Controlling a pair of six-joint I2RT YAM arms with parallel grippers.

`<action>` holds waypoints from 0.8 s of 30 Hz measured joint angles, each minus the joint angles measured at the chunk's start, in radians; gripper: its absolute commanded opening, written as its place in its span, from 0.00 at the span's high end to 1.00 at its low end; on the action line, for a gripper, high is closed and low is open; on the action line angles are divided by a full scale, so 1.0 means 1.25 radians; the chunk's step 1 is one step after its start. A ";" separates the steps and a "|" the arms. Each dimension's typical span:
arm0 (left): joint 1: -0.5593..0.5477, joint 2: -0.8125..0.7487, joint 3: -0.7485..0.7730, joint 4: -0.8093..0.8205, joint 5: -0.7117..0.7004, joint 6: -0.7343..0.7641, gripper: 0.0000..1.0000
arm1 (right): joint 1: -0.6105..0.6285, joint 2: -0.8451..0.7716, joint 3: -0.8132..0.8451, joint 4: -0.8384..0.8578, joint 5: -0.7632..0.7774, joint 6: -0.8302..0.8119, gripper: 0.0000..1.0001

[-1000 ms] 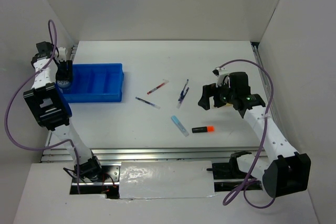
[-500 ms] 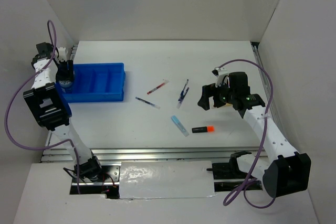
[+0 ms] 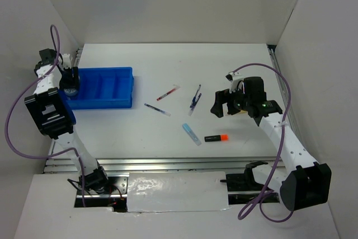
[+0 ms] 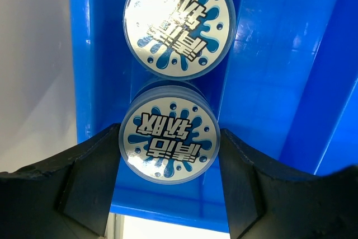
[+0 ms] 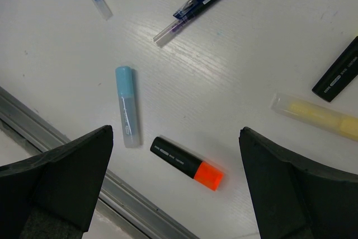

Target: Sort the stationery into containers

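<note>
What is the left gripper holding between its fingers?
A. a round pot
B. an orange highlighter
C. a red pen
A: a pot with a blue splash label sits pinched between the left gripper's fingers, with the tray behind it.

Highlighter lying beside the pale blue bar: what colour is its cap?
The highlighter has an orange cap; the right wrist view shows it best.
</note>
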 measured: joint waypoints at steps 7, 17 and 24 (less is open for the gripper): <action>0.004 0.000 -0.003 0.002 0.013 -0.001 0.24 | 0.000 0.000 0.000 -0.001 0.001 -0.005 0.00; 0.002 -0.006 -0.003 -0.008 0.063 -0.004 0.14 | 0.000 -0.003 0.000 -0.001 0.005 -0.005 0.00; -0.005 -0.094 0.010 -0.034 0.117 -0.002 0.27 | 0.001 -0.005 0.003 -0.002 0.005 -0.005 0.00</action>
